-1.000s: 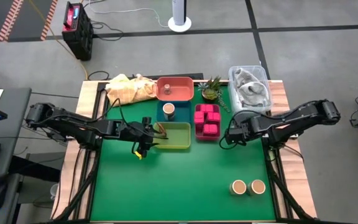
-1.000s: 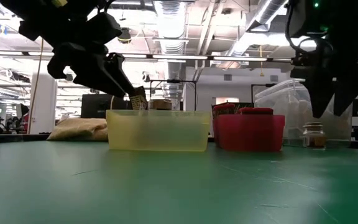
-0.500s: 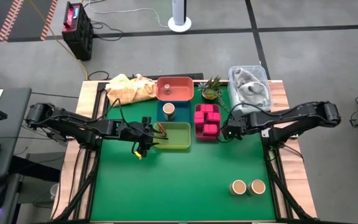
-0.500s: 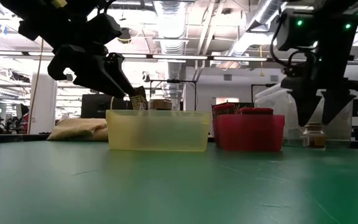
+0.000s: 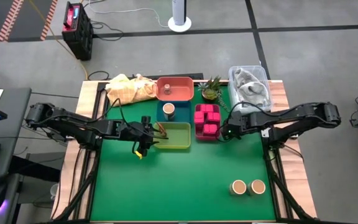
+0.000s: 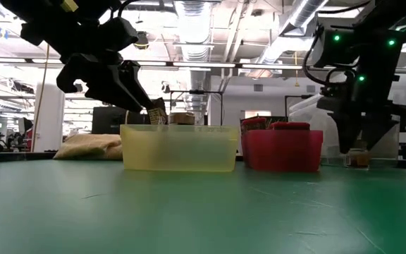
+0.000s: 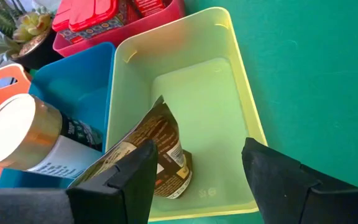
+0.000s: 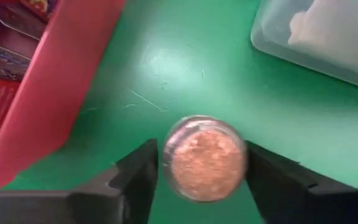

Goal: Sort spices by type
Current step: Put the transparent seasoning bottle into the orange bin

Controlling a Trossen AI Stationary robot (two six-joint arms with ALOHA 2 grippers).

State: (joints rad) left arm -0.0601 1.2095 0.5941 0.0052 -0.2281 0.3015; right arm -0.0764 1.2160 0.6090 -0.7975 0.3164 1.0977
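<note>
My left gripper (image 5: 156,131) is open over the yellow-green tray (image 5: 178,144). A brown spice packet (image 7: 157,152) stands in that tray, its bottom on the floor and its top leaning toward the tray's wall beside one finger. My right gripper (image 8: 202,177) is open and low at the table. Its fingers stand on either side of a tiny clear jar of tan spice (image 8: 204,158), which is upright on the green mat by the pink tray (image 5: 207,121). That tray holds pink boxes. Two tan-topped jars (image 5: 247,186) stand near the front right. My left gripper: one finger (image 7: 129,171) stands right against the packet's upper part (image 7: 143,142), and I cannot tell whether they touch. My right gripper: the fingers (image 8: 143,171) come from above, close to the jar's sides, and I cannot tell whether they touch it.
A blue tray (image 5: 160,116) holds a tan-topped jar (image 5: 168,110), and an orange tray (image 5: 180,94) holds a small jar. At the far edge are a green spiky plant (image 5: 211,89), a clear bin (image 5: 250,87) and a yellow cloth (image 5: 129,88). The mat's near half lies open.
My right gripper has come down and moved a little toward the far-left, from above the table to around the tiny jar beside the pink tray, staying open. The jar and packet have not moved.
</note>
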